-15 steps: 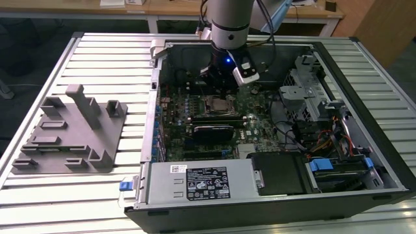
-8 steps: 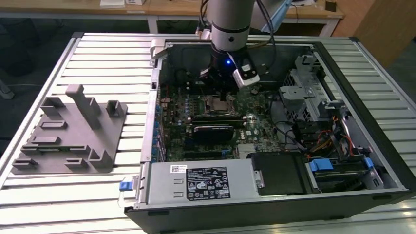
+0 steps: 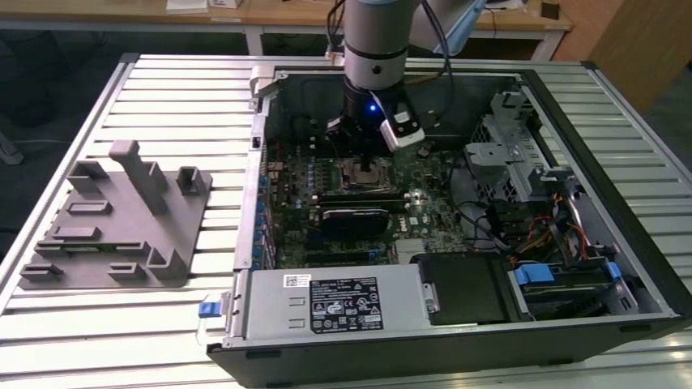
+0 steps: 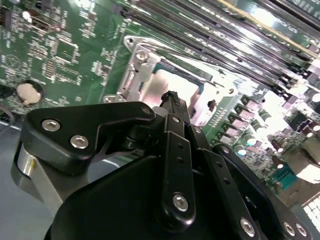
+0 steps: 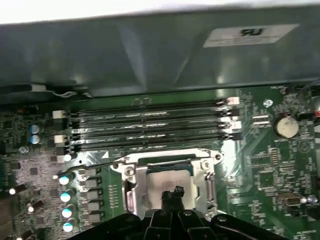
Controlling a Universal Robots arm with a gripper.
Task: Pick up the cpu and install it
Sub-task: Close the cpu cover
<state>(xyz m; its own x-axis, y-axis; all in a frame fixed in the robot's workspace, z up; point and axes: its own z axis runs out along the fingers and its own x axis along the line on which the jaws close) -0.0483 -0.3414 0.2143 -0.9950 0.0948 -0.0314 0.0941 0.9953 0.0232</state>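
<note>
Evidently seated: pale silvery square cpu [image 5: 159, 180] lies flat in metal-framed socket [image 5: 131, 192], so black pincer [image 5: 172, 192] hovers just above it, pressed together, empty.

cpu [image 5: 162, 181] top was pale silver, motherboard [image 5: 265, 165] green, gripper [image 5: 172, 194] black, block [image 3: 119, 219] grey, table [image 3: 162, 97] pale with ribbed stripes.

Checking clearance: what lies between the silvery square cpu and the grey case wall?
First wrist view: long dark memory slots between the silvery cpu and grey case wall.
</note>
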